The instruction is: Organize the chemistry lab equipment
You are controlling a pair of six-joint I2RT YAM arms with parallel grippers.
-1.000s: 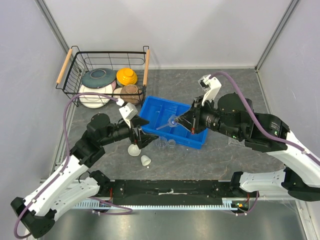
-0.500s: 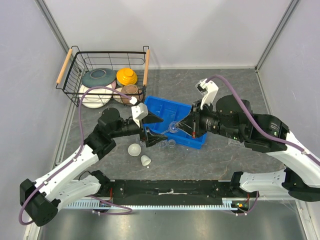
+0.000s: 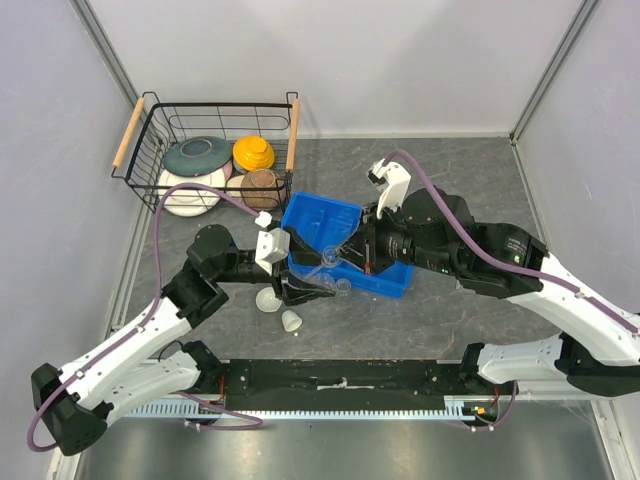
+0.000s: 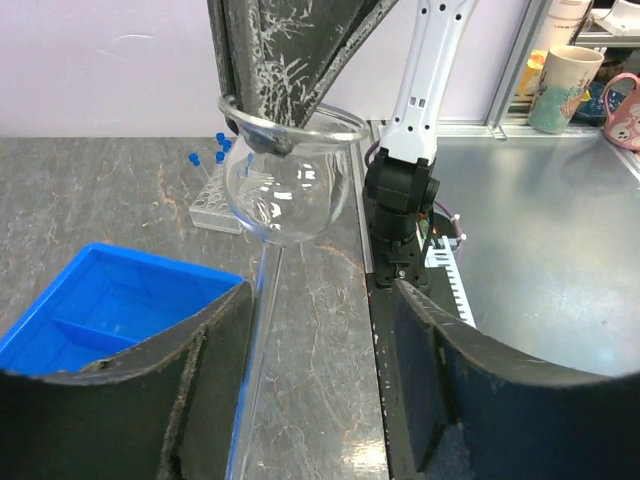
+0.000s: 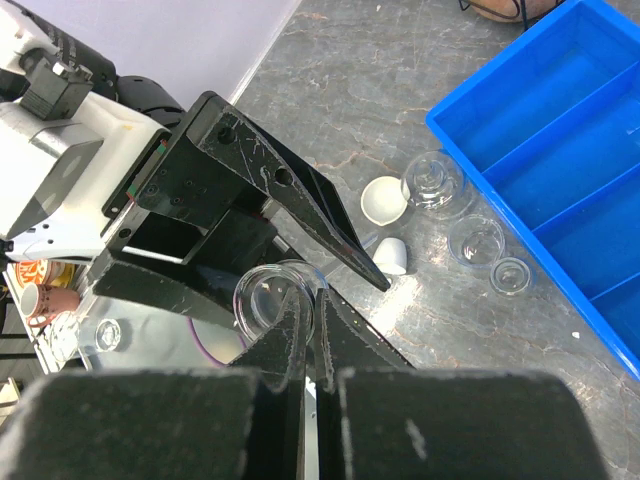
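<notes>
A: Just at the near edge of the blue tray point(image 3: 320, 215), in mid-air: right tool point(image 5: 313, 295) clenched on the rim of a clear glass bulb point(image 4: 285, 190), mouth up, nothing under it.

B: And the left tool point(image 4: 320, 300)?

A: Closing. Its fingers point(image 4: 200, 350) stand apart, one on each side of the glass. No contact that I can make out.

B: Which way does the glass lie?

A: Straight ahead of the left tool, between its fingers. A thin clear stem appears to drop from the bulb, crosswise to the line the fingers close along. Fair lie for a hand-over.

B: So the left arm is the taker.

A: My reading. It should close on the thin stem before the right lets go; the glass looks slick.

B: Anything else about?

A: Loose pieces on the tabletop point(image 5: 400, 80) beside the tray: a small clear dome point(image 5: 435, 185), two clear cups point(image 5: 478, 240), two white pieces point(image 5: 383, 200).
</notes>
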